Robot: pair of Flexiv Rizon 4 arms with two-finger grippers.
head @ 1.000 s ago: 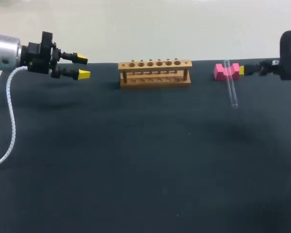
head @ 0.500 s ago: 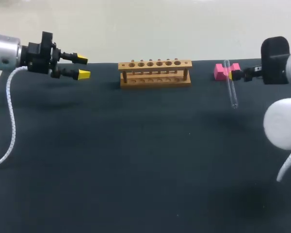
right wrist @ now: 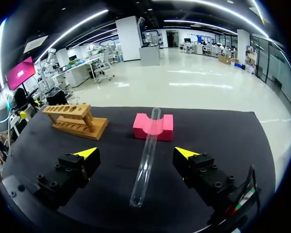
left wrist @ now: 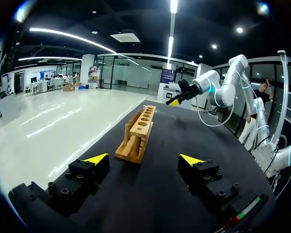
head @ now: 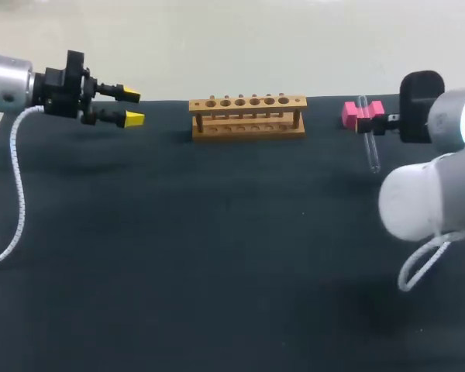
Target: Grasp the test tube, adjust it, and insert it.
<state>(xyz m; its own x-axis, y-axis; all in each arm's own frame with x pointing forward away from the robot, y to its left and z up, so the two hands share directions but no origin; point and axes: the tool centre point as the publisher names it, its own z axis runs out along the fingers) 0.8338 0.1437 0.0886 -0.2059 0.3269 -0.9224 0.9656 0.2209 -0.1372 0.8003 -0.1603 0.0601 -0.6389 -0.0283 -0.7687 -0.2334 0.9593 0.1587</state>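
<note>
In the right wrist view, the test tube [right wrist: 146,155] was seen lying aslant, its far end cradled in the groove of a pink block [right wrist: 153,127] and its near end down on the black table [right wrist: 111,204]. The right gripper [right wrist: 136,153] was held released above it, one yellow-tipped finger to each side of the glass and both well clear of it, so no grip had yet been made. In the head view, the same tube [head: 367,136] was found at the table's right, running from the pink block [head: 355,114] towards the near edge, with the right arm [head: 434,178] brought in close beside it. The wooden rack [head: 248,116] was set near the middle of the far edge, well apart from the tube, and its holes appeared unfilled. The left gripper [head: 132,107] was held unclenched and empty above the table's left side, pointed along the rack [left wrist: 137,133]. The task was judged to be at its very beginning: the grasp had been lined up but not closed, and the adjusting and the insertion into the rack were all left to be done.
</note>
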